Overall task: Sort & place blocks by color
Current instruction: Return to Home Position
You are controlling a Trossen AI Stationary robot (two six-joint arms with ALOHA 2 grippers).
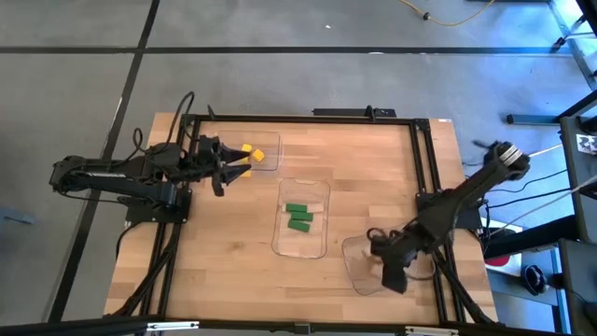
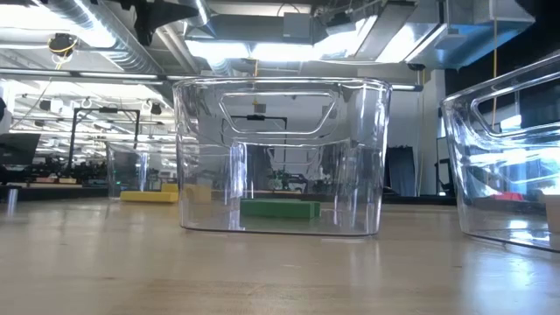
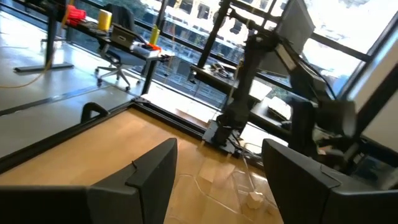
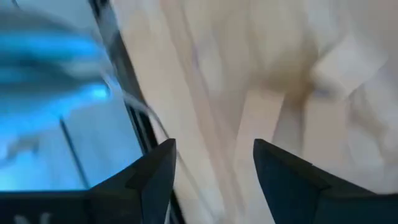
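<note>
1. Table (image 1: 233,271): wood top with dark rails around it.
2. Left hand (image 3: 219,149): fingers spread, holding nothing, just beside the far-left tray (image 1: 270,161).
3. Right hand (image 4: 214,146): fingers spread, holding nothing, over the near-right tray (image 1: 357,266); the arm covers most of that tray from above.
4. Middle tray (image 1: 304,191): green blocks (image 1: 298,217) inside, count unclear.
5. Yellow blocks (image 1: 250,152): some in the far-left tray, one on the table just outside it, partly hidden by the left hand.
6. Tan blocks (image 2: 551,213): in the near-right tray, cut off at the low view's edge.
</note>
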